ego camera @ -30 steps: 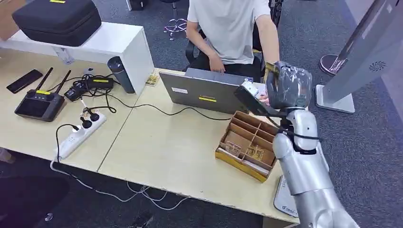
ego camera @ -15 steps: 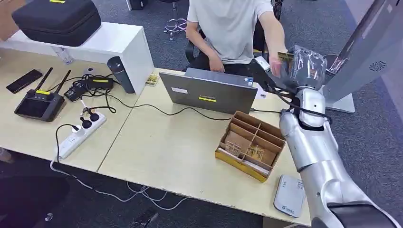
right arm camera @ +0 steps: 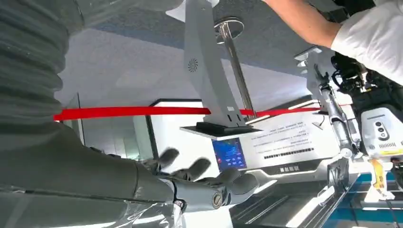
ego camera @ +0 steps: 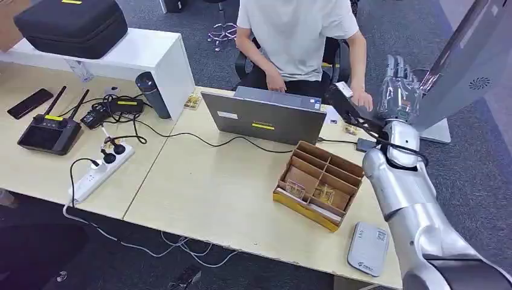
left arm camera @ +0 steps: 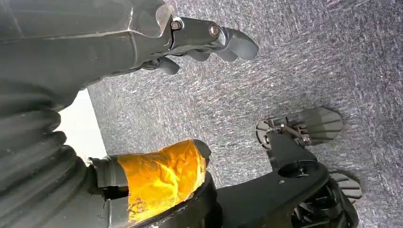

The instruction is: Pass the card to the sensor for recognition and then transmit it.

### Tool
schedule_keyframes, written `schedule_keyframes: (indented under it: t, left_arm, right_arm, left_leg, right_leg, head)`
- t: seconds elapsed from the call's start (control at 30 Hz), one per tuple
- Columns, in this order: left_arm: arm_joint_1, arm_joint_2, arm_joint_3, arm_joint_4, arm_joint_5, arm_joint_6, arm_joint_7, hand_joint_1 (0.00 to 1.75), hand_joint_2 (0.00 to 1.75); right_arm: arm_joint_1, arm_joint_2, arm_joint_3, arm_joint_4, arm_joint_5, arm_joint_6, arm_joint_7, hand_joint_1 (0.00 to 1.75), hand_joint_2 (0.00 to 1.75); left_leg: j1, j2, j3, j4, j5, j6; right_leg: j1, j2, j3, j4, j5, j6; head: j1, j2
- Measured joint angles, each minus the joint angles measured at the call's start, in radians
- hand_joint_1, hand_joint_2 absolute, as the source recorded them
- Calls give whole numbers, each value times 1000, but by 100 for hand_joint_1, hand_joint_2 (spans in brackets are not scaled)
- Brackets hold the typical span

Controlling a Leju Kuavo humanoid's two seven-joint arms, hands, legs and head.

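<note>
Beyond desk (ego camera: 229,199), raised right robot hand (ego camera: 398,90) empty.

An office — desk (ego camera: 211,187), laptop (ego camera: 265,118), grey carpet (ego camera: 471,163).

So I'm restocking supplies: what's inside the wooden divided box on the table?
The wooden box holds small gold-coloured items in two front compartments. The rear compartments look bare, though their walls hide the bottoms.

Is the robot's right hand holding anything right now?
No, it looks empty. The right hand is raised with fingers spread, and nothing shows between them.
</note>
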Motion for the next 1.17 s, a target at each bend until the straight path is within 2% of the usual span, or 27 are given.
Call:
schedule_keyframes:
  t: [0.2, 0.37, 0.47, 0.6, 0.7, 0.77, 0.8, 0.83, 0.93, 0.97, 1.03, 1.07, 1.17]
  left_arm:
    - [0, 0, 0, 0, 0, 3, 0, 0, 175]
    - [2, 2, 0, 0, 5, 12, 3, 0, 175]
    - [11, 5, 0, 0, 20, 13, -3, 0, 175]
    - [35, 19, 0, 0, 44, 20, -20, 0, 175]
    - [64, 35, 1, 0, 63, 10, -53, 0, 175]
    - [84, 45, 14, 0, 73, 5, -60, 0, 175]
    - [93, 47, 21, 0, 78, 5, -60, 0, 0]
    - [100, 51, 27, 0, 81, 4, -59, 0, 175]
    - [109, 59, 47, 0, 92, 1, -49, 0, 175]
    - [111, 60, 51, 0, 92, -1, -47, 0, 175]
    - [111, 63, 57, 0, 94, -4, -42, 0, 175]
    - [111, 64, 61, 0, 94, -5, -42, 0, 0]
    - [111, 66, 69, 0, 87, 4, -33, 0, 0]
  right_arm:
    - [-4, -8, -2, 16, 10, 0, 20, 0, 175]
    - [-3, -78, -40, 26, -6, -28, 32, 0, 175]
    - [0, -173, -87, 29, -36, -52, 21, 0, 175]
    - [57, -353, -195, 32, -66, -71, 19, 0, 175]
    - [184, -513, -362, 55, -98, -108, -82, 0, 175]
    - [305, -612, -531, 85, -152, -133, -138, 0, 175]
    - [372, -641, -595, 99, -186, -139, -153, 0, 175]
    - [440, -673, -664, 115, -228, -145, -171, 0, 175]
    - [646, -714, -833, 156, -296, -153, -197, 0, 175]
    - [706, -718, -890, 170, -308, -153, -191, 0, 175]
    - [781, -718, -960, 195, -307, -153, -141, 0, 175]
    - [811, -714, -987, 206, -303, -153, -115, 0, 175]
    - [878, -686, -1046, 237, -276, -148, -27, 0, 175]
  left_leg:
    - [0, 0, 0, 0, 0, 0]
    - [0, -2, -1, 1, 0, 0]
    - [0, -6, -2, 2, 0, 1]
    - [0, -13, -1, 3, -1, 4]
    - [0, -24, 0, 4, -4, 8]
    - [1, -30, 0, 3, -8, 11]
    - [2, -32, 1, 3, -10, 11]
    - [2, -32, 0, 3, -11, 12]
    - [1, -30, 1, 2, -15, 11]
    - [1, -28, 1, 1, -16, 11]
    - [1, -23, 3, 0, -18, 9]
    - [1, -20, 4, -1, -19, 8]
    - [2, -13, 8, -1, -20, 6]
  right_leg:
    - [0, 0, 0, 0, 0, 0]
    - [0, -3, 0, -1, 0, 0]
    - [0, -7, 1, -2, 0, 0]
    - [0, -13, 4, -6, -2, 3]
    - [1, -24, 10, -8, -6, 9]
    - [2, -29, 16, -11, -10, 12]
    - [3, -32, 17, -12, -12, 11]
    - [3, -32, 18, -12, -13, 11]
    - [3, -31, 18, -12, -16, 10]
    - [3, -29, 17, -12, -16, 10]
    - [2, -24, 17, -12, -17, 8]
    - [2, -22, 17, -12, -18, 7]
    - [3, -15, 18, -12, -18, 7]
  head:
    - [0, 0]
    - [0, 0]
    - [0, 0]
    - [-1, 0]
    - [0, 0]
    - [0, 0]
    - [1, 0]
    - [1, 0]
    - [1, 0]
    - [0, 0]
    - [0, 0]
    - [1, 0]
    - [1, 0]
